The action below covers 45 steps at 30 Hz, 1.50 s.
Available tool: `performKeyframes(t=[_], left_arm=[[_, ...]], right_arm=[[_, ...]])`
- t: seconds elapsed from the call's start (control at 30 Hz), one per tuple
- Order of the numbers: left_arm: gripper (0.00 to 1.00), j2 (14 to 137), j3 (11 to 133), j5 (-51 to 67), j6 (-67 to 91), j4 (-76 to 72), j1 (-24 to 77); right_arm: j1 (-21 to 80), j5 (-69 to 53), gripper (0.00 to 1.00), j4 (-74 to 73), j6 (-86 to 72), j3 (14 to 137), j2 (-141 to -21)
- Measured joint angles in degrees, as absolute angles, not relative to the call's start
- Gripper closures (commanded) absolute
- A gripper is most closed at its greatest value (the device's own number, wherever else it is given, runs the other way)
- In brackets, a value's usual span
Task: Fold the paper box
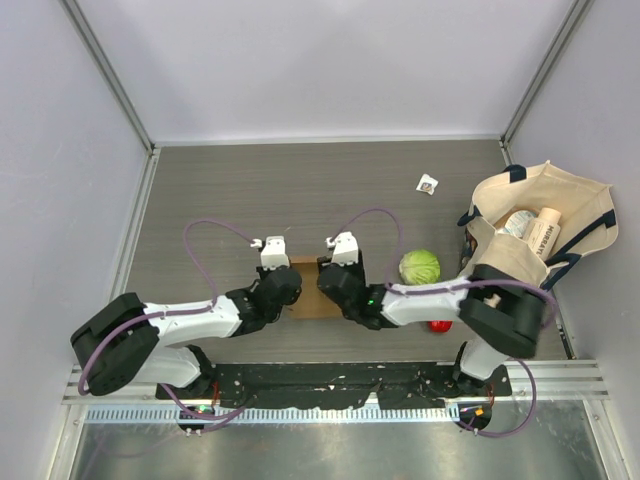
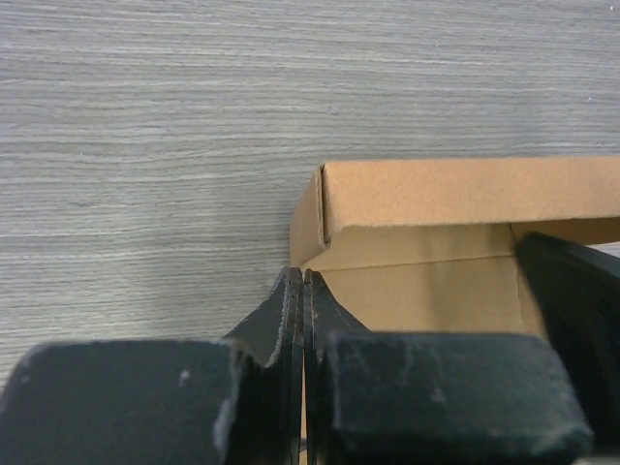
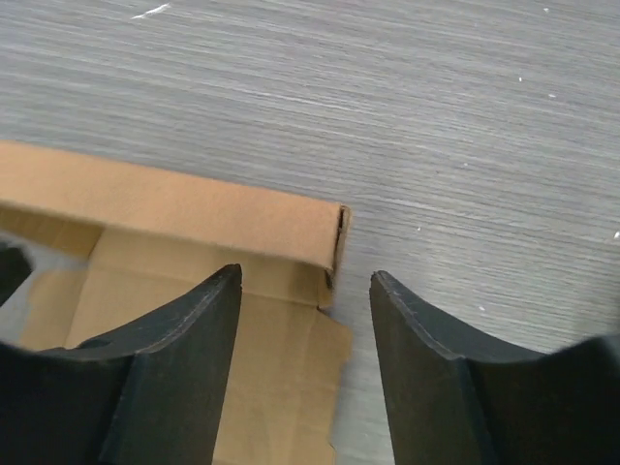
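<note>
Top external: paper box (image 1: 305,300) flat on the worktop (image 1: 230,200), near the front edge, wedged between the two wrists and mostly hidden under them.

Left wrist: left end effector (image 2: 303,276) fully shut, fingers pressed face to face, tips at the box's left end just beside the raised wall's corner. Nothing clearly clamped; possible thin card edge in the seam, can't tell. Reads as a closed-tip stop at that end, there to keep the box from sliding.

Right wrist: right end effector (image 3: 305,276) roughly half open, holding nothing. Corner of the raised wall visible in the gap between the jaws; contact unclear. Far long wall already up, rim doubled over. Right side flap lying flat on the worktop past the corner. Probably lined up to take that corner or lift the flap, just a guess. Fold partly done: one long wall up, sides not yet.

Risk: light card on a smooth surface, so skating under a one-sided push.

Surface: grey wood-grain laminate, matte, fine streaks.
- Green cabbage (image 1: 420,266) just right of the right wrist, apart from the box.
- Small red object (image 1: 440,326) near it, half hidden by the arm.
- Cream tote bag (image 1: 540,225) with dark handles at the right edge, packages inside.
- Small white packet (image 1: 428,183) further back.
- Pale plain panels (image 1: 320,70) on three sides, metal rail (image 1: 585,372) along the near edge.
</note>
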<state>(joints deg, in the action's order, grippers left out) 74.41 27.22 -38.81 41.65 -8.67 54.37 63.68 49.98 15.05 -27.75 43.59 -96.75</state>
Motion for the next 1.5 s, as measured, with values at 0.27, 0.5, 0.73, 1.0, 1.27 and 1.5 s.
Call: performKeyframes(t=[0.27,0.5,0.73,1.0,1.27,1.5], left_arm=[[1.0,74.4,27.3,-37.6,42.7,-6.4,54.4],[1.0,74.4,28.8,-37.4,43.1,-3.8,54.4],[0.63,74.4,29.8,-36.9,43.2,-2.3,54.4],[0.4,66.7,30.0,-32.5,44.4,3.4,54.4],[0.4,46.3,28.4,-21.4,45.2,11.1,54.3],[0.35,42.1,27.8,-6.6,44.4,12.0,54.3]], right_arm=[[52.2,24.6,0.3,13.1,-20.5,31.1,-66.3],[47.5,13.9,0.37,12.2,-17.4,29.1,-65.6],[49.1,12.4,0.39,15.0,-18.0,29.0,-70.8],[49.3,13.6,0.36,2.7,-29.7,34.5,-72.4],[48.3,-0.4,0.38,1.0,-40.5,28.9,-71.7],[45.8,-8.5,0.47,6.9,-45.9,26.2,-76.6]])
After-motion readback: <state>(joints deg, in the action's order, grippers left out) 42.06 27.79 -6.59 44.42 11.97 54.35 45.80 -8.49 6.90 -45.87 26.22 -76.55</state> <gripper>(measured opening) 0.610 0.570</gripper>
